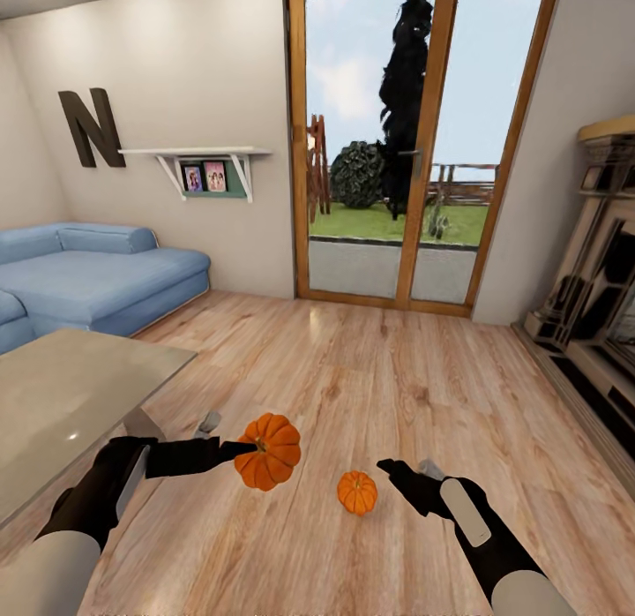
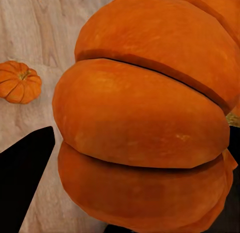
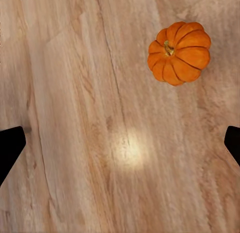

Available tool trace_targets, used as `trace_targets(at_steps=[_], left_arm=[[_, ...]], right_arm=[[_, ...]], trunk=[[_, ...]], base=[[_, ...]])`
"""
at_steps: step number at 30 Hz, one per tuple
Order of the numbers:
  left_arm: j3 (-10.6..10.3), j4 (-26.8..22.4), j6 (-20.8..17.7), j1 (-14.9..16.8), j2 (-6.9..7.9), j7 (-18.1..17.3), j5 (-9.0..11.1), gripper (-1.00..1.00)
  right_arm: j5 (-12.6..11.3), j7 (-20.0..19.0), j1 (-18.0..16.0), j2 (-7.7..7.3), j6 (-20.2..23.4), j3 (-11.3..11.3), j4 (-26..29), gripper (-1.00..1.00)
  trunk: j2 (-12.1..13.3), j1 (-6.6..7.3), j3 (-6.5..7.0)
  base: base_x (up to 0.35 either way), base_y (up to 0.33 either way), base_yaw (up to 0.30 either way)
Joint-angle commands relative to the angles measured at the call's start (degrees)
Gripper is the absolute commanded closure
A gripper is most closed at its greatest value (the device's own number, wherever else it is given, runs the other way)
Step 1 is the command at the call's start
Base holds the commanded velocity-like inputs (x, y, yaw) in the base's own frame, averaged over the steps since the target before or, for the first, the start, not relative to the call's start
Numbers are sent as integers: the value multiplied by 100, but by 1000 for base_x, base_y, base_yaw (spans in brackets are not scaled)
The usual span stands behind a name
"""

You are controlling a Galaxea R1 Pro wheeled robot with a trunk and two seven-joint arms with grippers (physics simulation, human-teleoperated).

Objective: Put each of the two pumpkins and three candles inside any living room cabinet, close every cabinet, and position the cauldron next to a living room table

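Observation:
The larger pumpkin [image 1: 269, 453] hangs above the wood floor with my left gripper [image 1: 245, 448] shut on it. Its ribbed orange body [image 2: 150, 118] bulks close in the left wrist view, beside one black finger [image 2: 25, 165]. On the floor just right of it lies the smaller pumpkin [image 1: 357, 492] [image 2: 19, 81] [image 3: 179, 53], stem up. My right gripper [image 1: 401, 470] [image 3: 120, 143] hovers open right of that pumpkin, off to one side and not touching it. The glass-topped table [image 1: 70, 395] stands at the near left. The candles, cabinet and cauldron are out of view.
A blue sofa [image 1: 97, 276] sits behind the table at the left. A glazed wooden door [image 1: 397, 139] faces me at the far wall. The dark ornate fireplace surround [image 1: 600, 272] lines the right wall. Wood floor [image 1: 379, 369] stretches between them.

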State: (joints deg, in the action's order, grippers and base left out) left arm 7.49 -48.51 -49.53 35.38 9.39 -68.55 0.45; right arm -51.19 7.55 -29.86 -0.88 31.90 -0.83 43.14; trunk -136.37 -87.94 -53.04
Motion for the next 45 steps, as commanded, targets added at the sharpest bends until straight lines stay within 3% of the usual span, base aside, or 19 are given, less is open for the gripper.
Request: trace_targets(at_steps=[1, 5, 17, 25, 45], left_arm=[[8, 0, -57, 2, 6, -288, 0, 100], [-1, 0, -57, -7, -6, -687, -19, 100], [-1, 0, -57, -24, -6, -759, -1, 100], [-2, 0, -65, -31, -17, -783, -9, 100], [-10, 0, -65, -31, -33, -783, -1, 100]], right_arm=[[-56, -31, -2, 0, 15, -4, 10, -100], [-43, -250, -2, 0, 3, -4, -69, -100], [-27, -281, -2, 2, -17, -11, -199, -100], [-43, -307, -2, 0, -238, -13, -313, -100], [-67, -315, -3, -7, -265, -42, -385, -100]], trunk=[[-44, -21, -24], [-205, -109, -96], [-686, -373, -311], [-698, -394, -488], [-725, -446, -932]], base=[[0, 0, 0], [0, 0, 0], [0, 0, 0], [0, 0, 0], [0, 0, 0]])
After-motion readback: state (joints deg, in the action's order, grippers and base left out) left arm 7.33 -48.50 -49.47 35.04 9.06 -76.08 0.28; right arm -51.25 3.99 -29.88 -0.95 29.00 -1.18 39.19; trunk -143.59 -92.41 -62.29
